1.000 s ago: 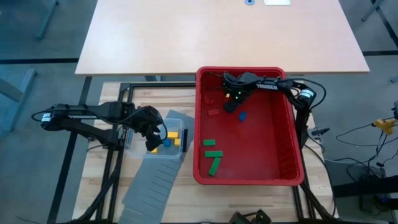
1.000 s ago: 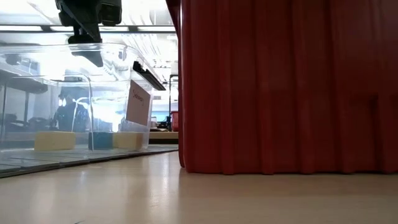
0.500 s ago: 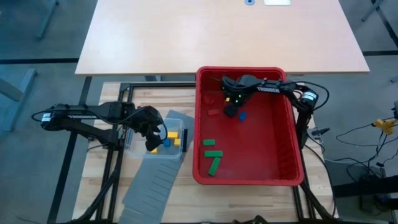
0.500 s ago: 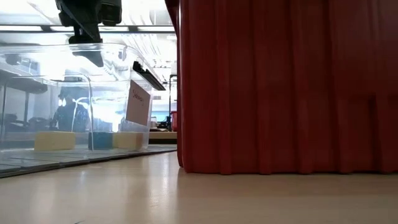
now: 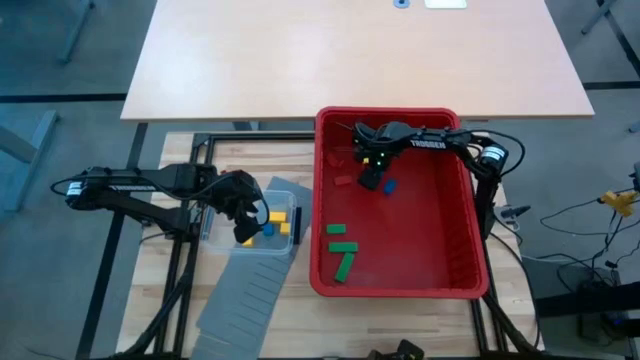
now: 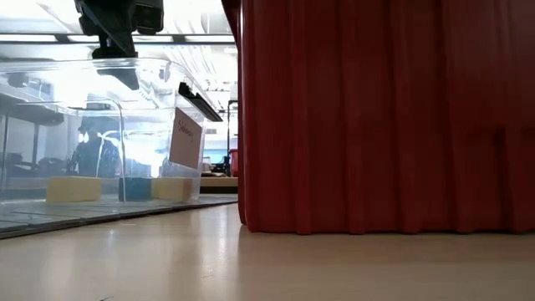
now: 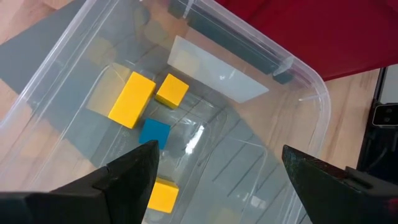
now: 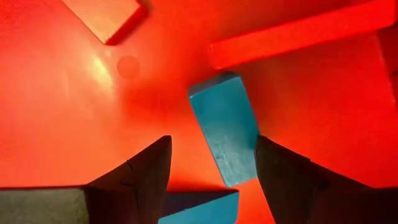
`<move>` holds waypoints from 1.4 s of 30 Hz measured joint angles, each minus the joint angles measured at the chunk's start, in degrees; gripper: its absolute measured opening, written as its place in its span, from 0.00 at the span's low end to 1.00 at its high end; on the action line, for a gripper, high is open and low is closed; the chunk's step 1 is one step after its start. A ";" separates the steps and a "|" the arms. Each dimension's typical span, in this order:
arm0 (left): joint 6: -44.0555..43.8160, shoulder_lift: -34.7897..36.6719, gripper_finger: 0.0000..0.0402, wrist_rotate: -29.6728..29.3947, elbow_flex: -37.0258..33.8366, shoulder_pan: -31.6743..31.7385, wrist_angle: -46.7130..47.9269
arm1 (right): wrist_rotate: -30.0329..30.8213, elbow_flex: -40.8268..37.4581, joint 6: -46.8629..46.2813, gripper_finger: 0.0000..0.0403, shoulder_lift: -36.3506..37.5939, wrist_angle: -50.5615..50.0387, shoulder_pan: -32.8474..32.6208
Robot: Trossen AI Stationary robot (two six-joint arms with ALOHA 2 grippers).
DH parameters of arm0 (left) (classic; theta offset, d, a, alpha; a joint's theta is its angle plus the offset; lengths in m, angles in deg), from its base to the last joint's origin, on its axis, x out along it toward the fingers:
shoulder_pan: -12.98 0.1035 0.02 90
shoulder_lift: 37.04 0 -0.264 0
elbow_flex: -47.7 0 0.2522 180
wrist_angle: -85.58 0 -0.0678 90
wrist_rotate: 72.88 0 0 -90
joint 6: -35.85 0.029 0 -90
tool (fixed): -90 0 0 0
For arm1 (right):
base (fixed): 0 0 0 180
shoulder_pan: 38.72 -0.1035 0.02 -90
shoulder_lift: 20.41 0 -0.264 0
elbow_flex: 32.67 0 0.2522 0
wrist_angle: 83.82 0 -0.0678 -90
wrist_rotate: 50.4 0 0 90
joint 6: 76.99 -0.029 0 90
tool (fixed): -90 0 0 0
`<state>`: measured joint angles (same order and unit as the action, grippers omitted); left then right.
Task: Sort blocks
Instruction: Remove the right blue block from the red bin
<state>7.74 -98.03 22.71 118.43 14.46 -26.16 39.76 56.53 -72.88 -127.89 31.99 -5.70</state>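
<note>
Wooden slats form the work table (image 5: pixel 165 300), which carries a red bin (image 5: pixel 455 250) on one side and a clear plastic tub (image 7: pixel 298 93) on the other, with a pale tabletop (image 5: pixel 350 50) beyond them.

Inside the red bin, the right gripper (image 8: pixel 211 171) is low over the floor near the bin's far wall. Its fingers (image 8: pixel 140 174) are spread apart, and a blue block (image 8: pixel 225 127) lies between them, slightly tilted; whether the pads touch it cannot be told. A second blue block (image 8: pixel 199 208) shows just beneath the gripper, at the edge of the right wrist view. Close by lie a flat red block (image 8: pixel 106 15) and a long red bar (image 8: pixel 298 31), both hard to pick out against the bin floor. Farther off, toward the bin's near corner on the left arm's side, three green blocks (image 5: pixel 342 248) lie grouped together.

The left gripper (image 7: pixel 214 168) hangs above the clear plastic tub, fingers (image 7: pixel 134 174) wide apart and holding nothing. On the tub floor under it are a blue cube (image 7: pixel 153 132), a yellow bar (image 7: pixel 132 99), a yellow cube (image 7: pixel 171 91) and another yellow block (image 7: pixel 161 194) partly behind one finger. A grey slotted panel (image 5: pixel 245 295) lies on the table under and in front of the tub.
</note>
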 joint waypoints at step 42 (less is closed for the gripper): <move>0.78 0.00 0.78 0.02 0.02 0.00 0.02 | -0.47 5.70 -9.83 0.48 -0.71 -9.23 -4.41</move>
<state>8.51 -98.03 22.73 118.45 14.46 -26.14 39.29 62.24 -82.72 -128.59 22.76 -10.11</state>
